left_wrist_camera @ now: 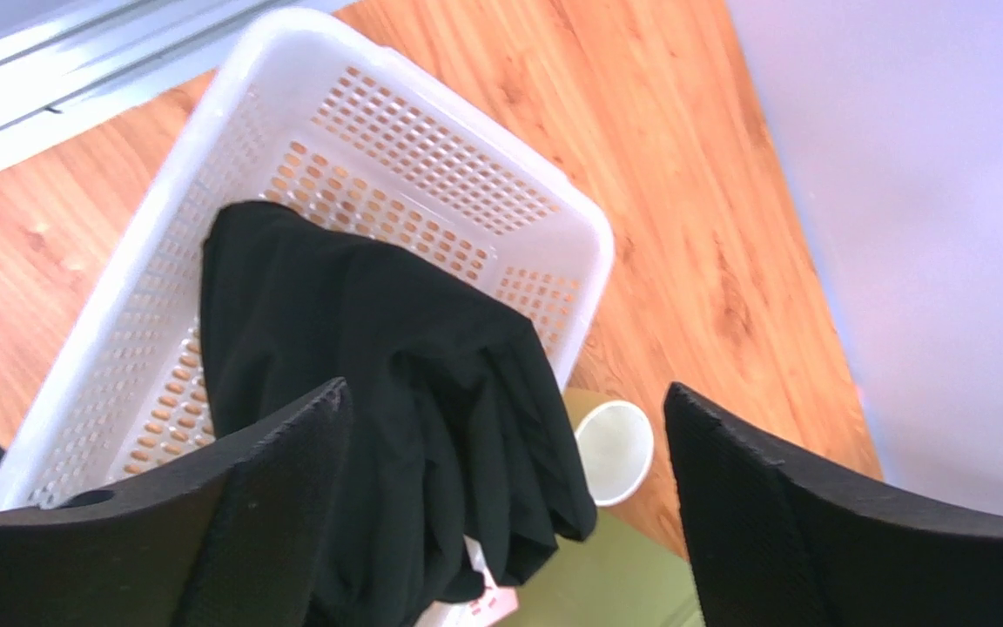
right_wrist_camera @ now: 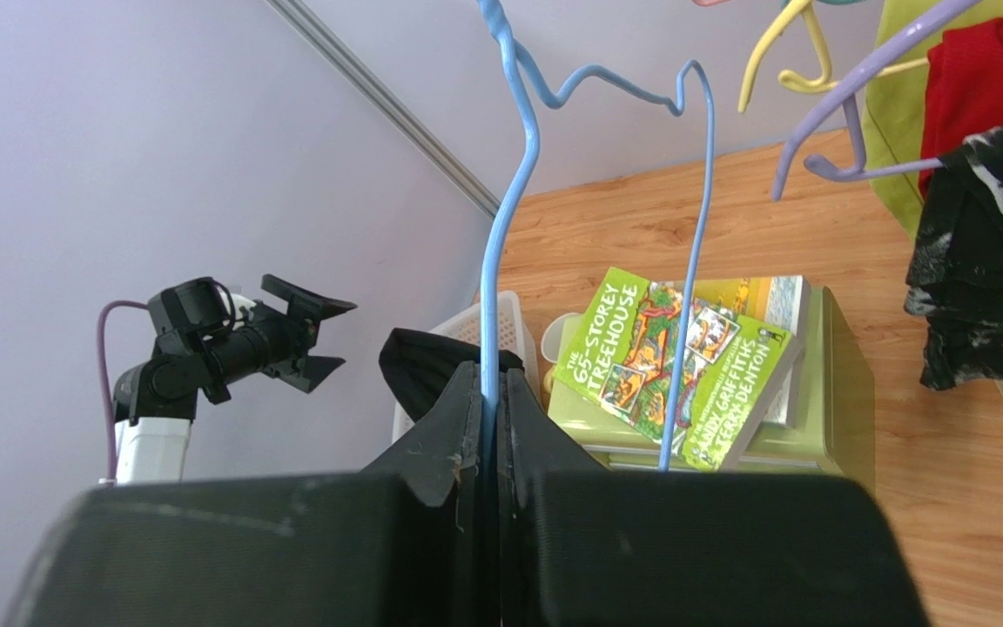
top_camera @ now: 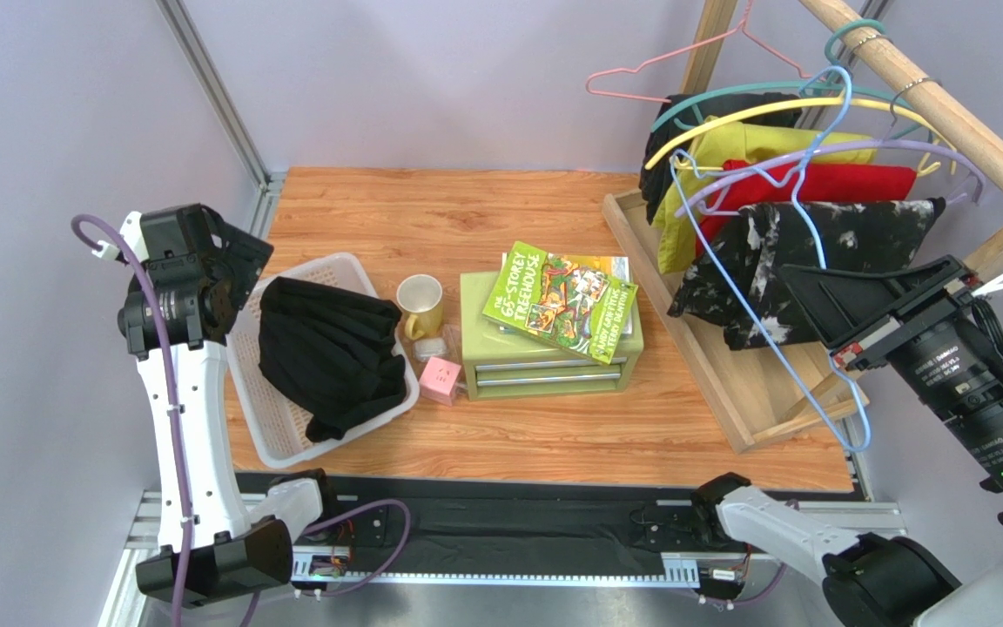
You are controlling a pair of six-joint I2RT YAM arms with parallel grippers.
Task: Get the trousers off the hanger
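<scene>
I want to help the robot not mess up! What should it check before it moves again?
1. Black trousers in the basket: ok, though one end hangs over the rim.
2. Left claw let go: ok, open above the basket.
3. Right claw holding the blue hanger: ok, shut on the wire.
4. Blue hanger bare: ok, no cloth on it.
5. Rail cleared: not ok; yellow, red and speckled trousers hang there.
6. Hanger off the rail: cannot tell.

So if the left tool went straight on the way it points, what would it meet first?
Most likely the black trousers draped over the white basket; they fill the view between the open left tool fingers, though depth is unclear.
</scene>
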